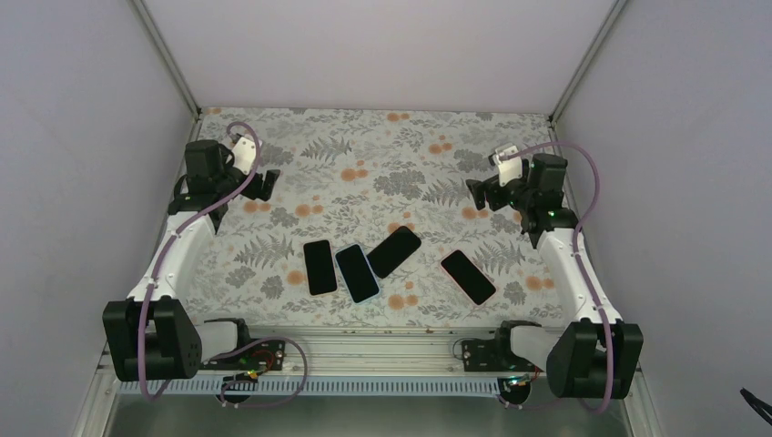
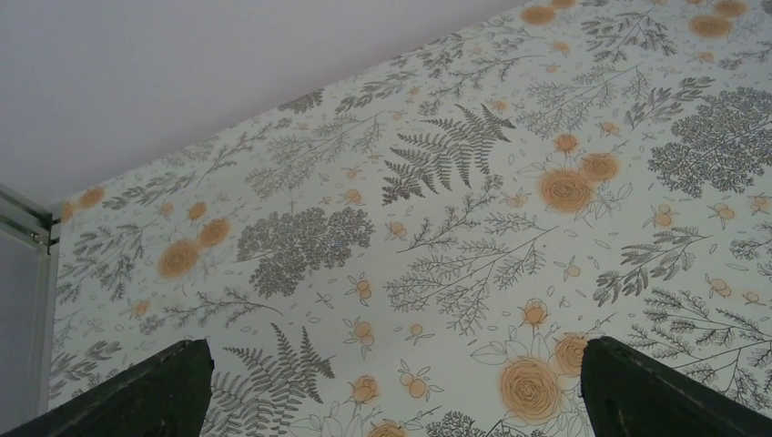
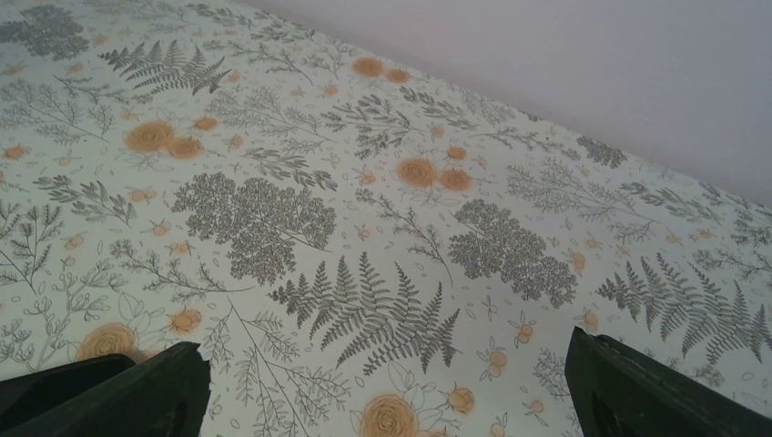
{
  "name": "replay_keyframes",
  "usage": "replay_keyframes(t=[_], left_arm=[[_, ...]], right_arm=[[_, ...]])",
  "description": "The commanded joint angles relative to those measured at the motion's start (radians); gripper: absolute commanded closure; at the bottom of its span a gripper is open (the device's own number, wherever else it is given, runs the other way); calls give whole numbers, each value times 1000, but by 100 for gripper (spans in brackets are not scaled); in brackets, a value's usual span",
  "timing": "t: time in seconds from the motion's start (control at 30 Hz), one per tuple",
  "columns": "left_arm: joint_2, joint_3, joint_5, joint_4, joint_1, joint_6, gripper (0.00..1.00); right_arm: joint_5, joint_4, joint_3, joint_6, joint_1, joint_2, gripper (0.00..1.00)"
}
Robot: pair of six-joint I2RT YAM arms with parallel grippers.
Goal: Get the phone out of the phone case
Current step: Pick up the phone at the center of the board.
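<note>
Floral bench [image 1: 382, 146], grey walls. Three dark phones [image 1: 357, 272] lay clustered front-centre; pink-edged cased phone [image 1: 468, 277] lay just right, apart. Left pincer [image 1: 264, 185] & right pincer [image 1: 476, 193] both gaped wide, holding nothing.

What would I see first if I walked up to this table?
Four dark phones lie side by side near the front middle of the flowery tablecloth. The rightmost phone sits a little apart and has a pinkish edge. The left gripper and right gripper hang open far out at the sides, touching nothing.
</note>
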Motion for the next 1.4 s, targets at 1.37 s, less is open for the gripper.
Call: replay_keyframes(t=[1.37], left_arm=[[50,148,-57,-131,-41,83,0]], right_arm=[[272,-665,-134,-254,305,271,0]])
